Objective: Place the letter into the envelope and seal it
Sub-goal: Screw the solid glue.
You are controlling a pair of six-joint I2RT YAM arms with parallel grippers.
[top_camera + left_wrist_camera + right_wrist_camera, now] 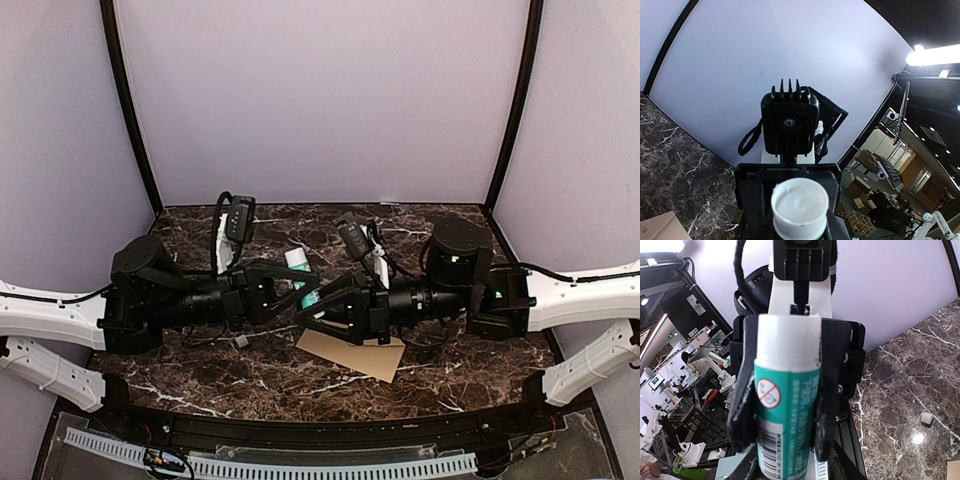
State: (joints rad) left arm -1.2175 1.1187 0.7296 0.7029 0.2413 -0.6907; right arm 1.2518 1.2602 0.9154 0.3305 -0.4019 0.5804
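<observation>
Glue stick (787,405) fills the right wrist view: teal label with a barcode low down, a white section above it, and the lower end cut off by the frame edge. Left gripper has it, with black fingers (832,390) pressed flush against both sides and running along the stick's length. The far end of the stick runs up against the black body of the left gripper (298,280). That junction is in shadow, but the left jaws are clamped on it. In the left wrist view, a round white end of the stick sits at the bottom edge, seen end-on, with that gripper's own fingers dark around it. The right arm's wrist camera (790,122) faces left, toward the left gripper.

From above, both arms meet mid-table with the stick held up between them, white end toward the back wall. Envelope (375,360) lies flat on the marble table (250,385), below and just in front of the right gripper, apart from all the fingers. Its back portion is covered by that gripper, so the flap can't be read. One tan corner pokes into the left wrist view at bottom left. Small white piece (241,340) rests on the marble near the left gripper, too small to identify.
</observation>
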